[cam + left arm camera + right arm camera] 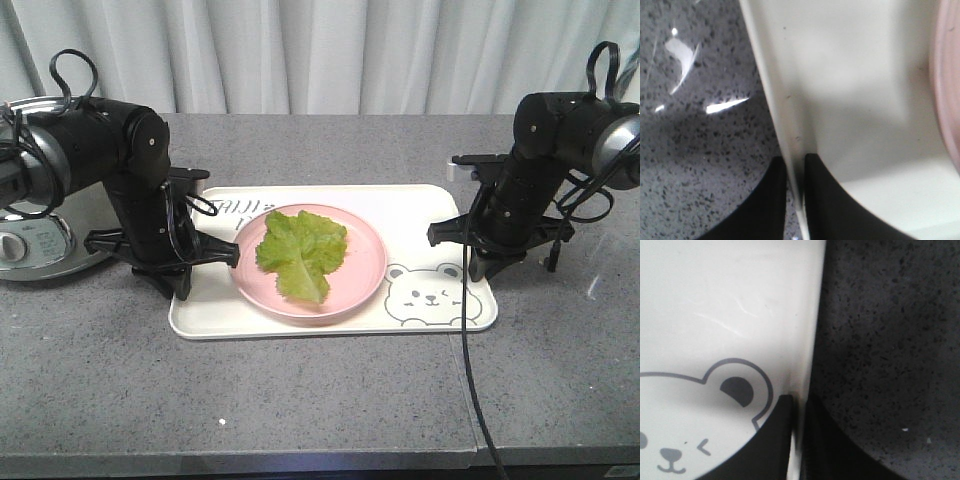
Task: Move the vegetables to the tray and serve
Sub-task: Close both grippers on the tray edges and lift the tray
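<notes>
Lettuce leaf, bright green w/ pale rib, lies flat on the pink plate, approx. centred; the plate sits on the cream tray, nearer its left half; the tray lies on the grey speckled table, long side running across the front view. Winking bear drawing is at the tray's near right corner; grey lettering at the far left is partly hidden by the left arm.

Left gripper is low at the tray's left short edge; in the wrist view its fingers pinch the rim, one inside on the tray floor, the other outside over the table; the plate's pink edge shows at the right of that view. Right gripper is at the opposite short edge; its fingers are likewise clamped on the rim, just beside the bear's ear, one on the tray side, one on the table side.

Silver appliance stands at the table's far left, behind the left arm, apart from the tray; pale curtain hangs at the back.
</notes>
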